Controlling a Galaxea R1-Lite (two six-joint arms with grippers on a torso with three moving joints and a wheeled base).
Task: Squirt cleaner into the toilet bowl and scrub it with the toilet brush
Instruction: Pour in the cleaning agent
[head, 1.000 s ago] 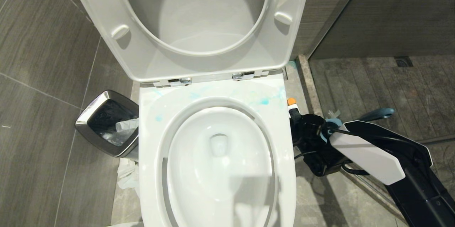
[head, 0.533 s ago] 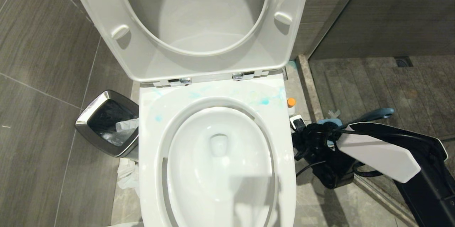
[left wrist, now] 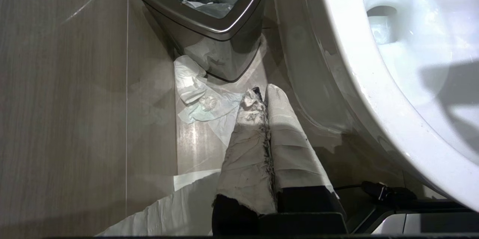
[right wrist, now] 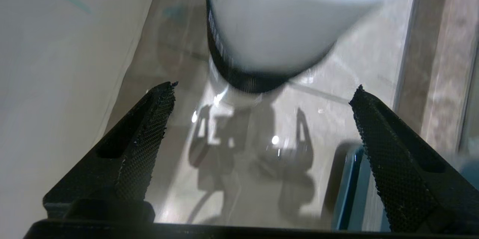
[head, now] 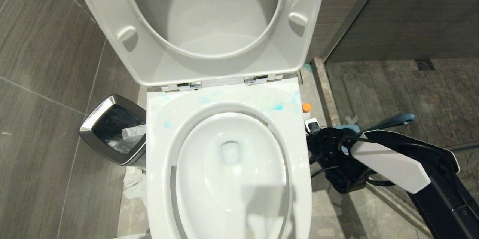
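The white toilet bowl [head: 228, 209] fills the middle of the head view, its seat and lid raised. Pale turquoise cleaner smears [head: 277, 107] lie on the back of its rim. Right of the bowl, a white bottle with an orange cap [head: 307, 107] stands on the floor. My right gripper [head: 321, 140] hangs low just near of that bottle. In the right wrist view the right gripper [right wrist: 264, 87] is open and empty, with the bottle [right wrist: 277, 25] just ahead. The toilet brush handle [head: 393, 120] sticks out behind the right arm. My left gripper [left wrist: 261, 95] is shut and parked well above the floor.
A steel-rimmed dark waste bin [head: 112, 128] stands left of the bowl, with crumpled tissue [left wrist: 202, 100] on the floor beside it. A raised stone kerb [head: 325, 89] and a shower floor lie to the right. The brush holder's blue edge [right wrist: 351, 190] shows near one right finger.
My right gripper is moving in on the orange-capped bottle, which still stands on the floor. The arm swung right, then partly back. The left arm has not moved.
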